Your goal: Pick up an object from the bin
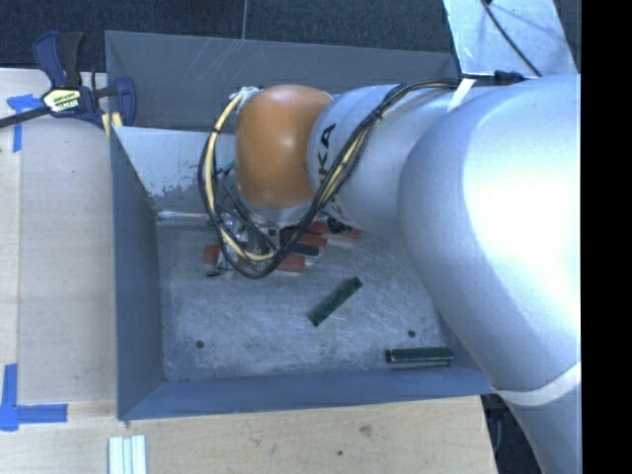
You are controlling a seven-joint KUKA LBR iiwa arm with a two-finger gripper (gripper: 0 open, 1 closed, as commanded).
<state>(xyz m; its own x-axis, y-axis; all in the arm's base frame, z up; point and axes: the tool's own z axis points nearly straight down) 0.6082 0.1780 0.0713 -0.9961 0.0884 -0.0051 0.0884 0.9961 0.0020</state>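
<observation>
So the pincer (245, 241) sits low over a clump of reddish pieces (301, 258) at the back of the bin (138, 294), can't tell if it's open or closed, plus two dark green bars: middle bar (336, 300), front bar (420, 356).

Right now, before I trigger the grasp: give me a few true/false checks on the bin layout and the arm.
1. A dark green bar lies on the floor of the bin, apart from the gripper. True.
2. A second dark bar stands upright at the front wall. False: it lies flat along that wall.
3. The gripper is low over reddish pieces toward the bin's back. True.
4. The arm enters from the view's left. False: it comes from the right.
</observation>
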